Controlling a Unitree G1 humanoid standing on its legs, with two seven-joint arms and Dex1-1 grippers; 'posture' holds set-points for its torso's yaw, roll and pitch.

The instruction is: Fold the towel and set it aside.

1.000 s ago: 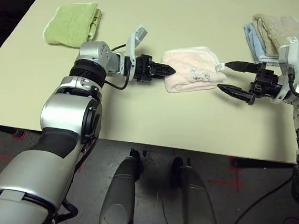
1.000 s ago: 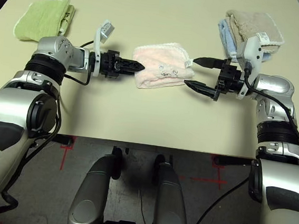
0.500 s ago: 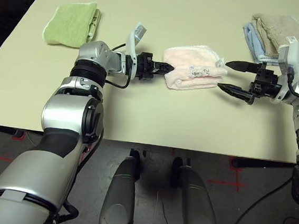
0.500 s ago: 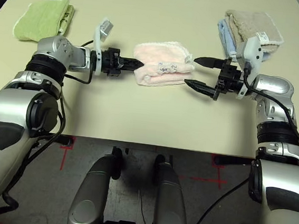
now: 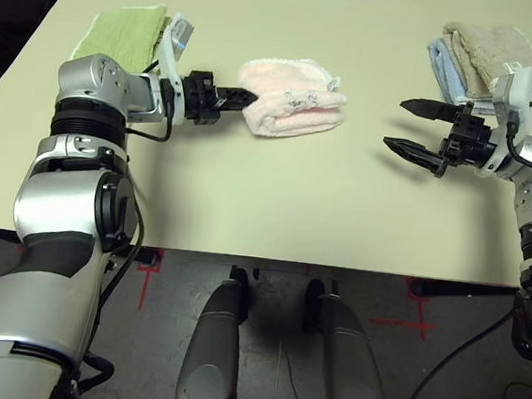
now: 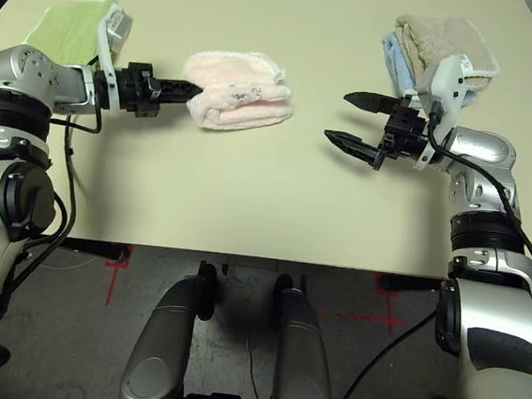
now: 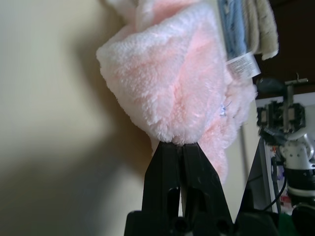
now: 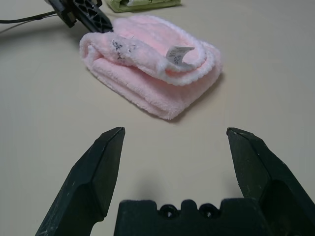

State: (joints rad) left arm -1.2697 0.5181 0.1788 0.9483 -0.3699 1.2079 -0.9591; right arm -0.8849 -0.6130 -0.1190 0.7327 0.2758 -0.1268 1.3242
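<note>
**While One Gripper Clamps the Pink Towel, the Other Stands Wide**

While the head cameras look down on a cream table (image 5: 275,200), the left gripper (image 5: 242,94) is pinched shut on the left end of the towel (image 5: 290,98), a pale pink folded bundle lying on the table's left-centre. The left wrist view brings in what the overhead pair cannot: the two black fingers (image 7: 165,167) pressed together, biting into the plush fold. The right gripper (image 5: 413,126) hovers well apart from the towel, its jaws spread wide and holding nothing. Its wrist view shows the towel's far side, with the white scalloped trim, a small white tag (image 8: 178,54) and dark embroidered lettering on the top layer. From above, a green folded towel (image 5: 120,33) lies just behind the left forearm, and a beige and light-blue stack (image 5: 478,52) sits behind the right arm.
</note>
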